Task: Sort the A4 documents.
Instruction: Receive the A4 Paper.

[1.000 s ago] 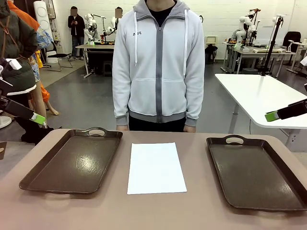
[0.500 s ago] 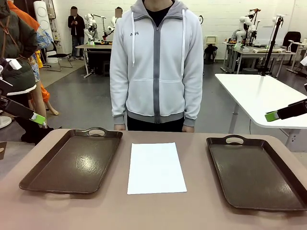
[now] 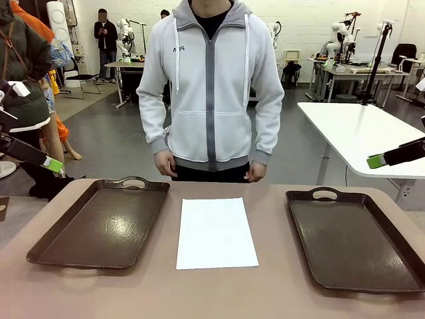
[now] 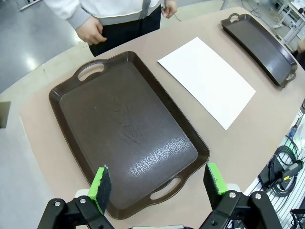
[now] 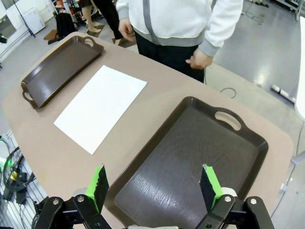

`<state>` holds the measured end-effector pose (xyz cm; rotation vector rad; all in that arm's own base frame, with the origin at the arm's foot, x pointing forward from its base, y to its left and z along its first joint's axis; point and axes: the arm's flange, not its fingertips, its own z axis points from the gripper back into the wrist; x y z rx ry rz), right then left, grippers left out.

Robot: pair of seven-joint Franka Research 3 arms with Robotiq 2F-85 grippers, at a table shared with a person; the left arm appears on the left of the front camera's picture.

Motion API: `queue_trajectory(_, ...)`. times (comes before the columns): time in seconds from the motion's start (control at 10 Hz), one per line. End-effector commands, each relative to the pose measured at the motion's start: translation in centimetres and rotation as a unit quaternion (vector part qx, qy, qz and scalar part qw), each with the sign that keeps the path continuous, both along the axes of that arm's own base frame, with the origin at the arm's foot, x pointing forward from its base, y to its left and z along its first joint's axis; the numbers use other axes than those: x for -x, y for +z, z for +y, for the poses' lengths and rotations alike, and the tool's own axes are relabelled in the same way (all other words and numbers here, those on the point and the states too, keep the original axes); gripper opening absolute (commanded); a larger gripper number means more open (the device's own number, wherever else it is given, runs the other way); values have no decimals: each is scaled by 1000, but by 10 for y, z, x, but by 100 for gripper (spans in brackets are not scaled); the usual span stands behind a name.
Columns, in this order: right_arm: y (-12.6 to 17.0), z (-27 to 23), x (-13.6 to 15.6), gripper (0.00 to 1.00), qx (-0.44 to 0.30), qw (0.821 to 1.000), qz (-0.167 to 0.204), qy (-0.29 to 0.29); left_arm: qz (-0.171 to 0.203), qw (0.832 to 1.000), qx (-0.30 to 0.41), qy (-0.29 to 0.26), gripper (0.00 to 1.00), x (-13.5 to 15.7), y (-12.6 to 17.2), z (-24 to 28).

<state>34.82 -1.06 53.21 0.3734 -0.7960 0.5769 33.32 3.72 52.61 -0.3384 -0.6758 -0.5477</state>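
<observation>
While the A4 documents (image 3: 216, 232) lie flat on the bare table (image 3: 212, 296) between the left tray (image 3: 99, 226) and the right tray (image 3: 355, 242), touched by neither arm, a person (image 3: 211, 86) in a pale grey zipped hoodie is seen standing at the far edge, arms hanging and hands (image 3: 165, 163) loosely curled just above the rim. The white paper is laid lengthwise toward the person, its edges squared, apart from both dark brown trays; whether one sheet or several are stacked cannot be told. Each tray is set at a slight angle to the paper, a cut-out handle at its far end. The left gripper (image 4: 157, 180) is held above the near end of the left tray, its green-padded fingers spread wide and holding nothing. The right gripper (image 5: 153, 186) is held above the near end of the right tray, its jaws likewise spread wide and empty. In the front view a green pad of each gripper is caught at the picture's side, well apart from the paper
</observation>
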Motion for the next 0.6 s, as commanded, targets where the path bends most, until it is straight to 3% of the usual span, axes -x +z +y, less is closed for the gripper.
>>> queue_trajectory(0.0, 0, 0, 0, 100, -1, 1000, -1, 0, -7, 1000, 4, 0, 100, 0, 1, 0)
queue_trajectory(0.5, 0, 0, 0, 100, -1, 1000, -1, 0, -7, 1000, 4, 0, 100, 0, 1, 0)
